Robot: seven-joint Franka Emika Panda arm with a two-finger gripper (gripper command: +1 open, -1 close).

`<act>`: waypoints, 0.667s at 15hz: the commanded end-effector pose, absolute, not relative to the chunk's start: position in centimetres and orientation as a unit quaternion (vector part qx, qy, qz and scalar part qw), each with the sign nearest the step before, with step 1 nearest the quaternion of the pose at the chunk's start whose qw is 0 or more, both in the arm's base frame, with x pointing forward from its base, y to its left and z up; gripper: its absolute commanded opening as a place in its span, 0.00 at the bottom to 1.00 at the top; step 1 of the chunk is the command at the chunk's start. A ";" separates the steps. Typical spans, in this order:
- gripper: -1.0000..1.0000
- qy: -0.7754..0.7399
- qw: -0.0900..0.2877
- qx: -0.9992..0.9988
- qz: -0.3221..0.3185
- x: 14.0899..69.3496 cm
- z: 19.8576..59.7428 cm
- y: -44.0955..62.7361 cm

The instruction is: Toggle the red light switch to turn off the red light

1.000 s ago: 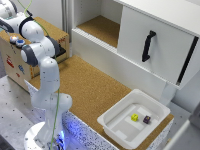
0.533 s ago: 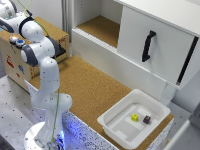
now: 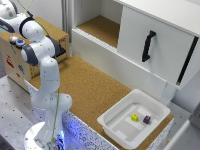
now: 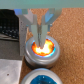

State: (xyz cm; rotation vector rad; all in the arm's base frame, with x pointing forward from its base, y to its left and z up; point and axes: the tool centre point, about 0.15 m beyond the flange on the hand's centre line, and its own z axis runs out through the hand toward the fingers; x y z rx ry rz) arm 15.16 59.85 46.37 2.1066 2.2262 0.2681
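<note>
The white plastic bin [image 3: 116,129] sits at the corner of the cork-topped counter [image 3: 92,90], toward the exterior view's right. In it lie two small pieces, well apart from the walls: a yellow block [image 3: 134,117] and, just beside it, a dark purple block [image 3: 147,119]. The two are near each other but do not seem to touch.

Behind the counter stands a white cabinet [image 3: 150,35]. Its open compartment [image 3: 102,27] on the exterior view's left has a cork floor. The part beside it is closed by a white door with a black handle [image 3: 146,46].

At the exterior view's left a light wooden box [image 3: 17,70] rests by the counter edge, partly hidden by the white arm [image 3: 42,55], which bends over it. The box's top holds the lamps, seen best from the wrist view. There the red light [image 4: 42,48] glows bright orange inside a grey metal ring, and a blue round cap [image 4: 43,78] sits just next to it, partly out of frame.

The tool [image 4: 40,36] hangs right over the red light, its two pale fingers [image 4: 31,24] fully shut, their tips at the glowing dome. It grips nothing; whether the tips press the dome cannot be told through the glare. A black panel lies beyond the box's edge, beside the fingers.
</note>
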 end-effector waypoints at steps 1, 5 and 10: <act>0.00 0.735 0.077 0.674 0.017 16.4 45.1 62.2; 0.00 0.736 0.097 0.668 0.060 15.8 51.3 62.1; 0.00 0.720 0.120 0.677 0.090 18.1 55.0 60.6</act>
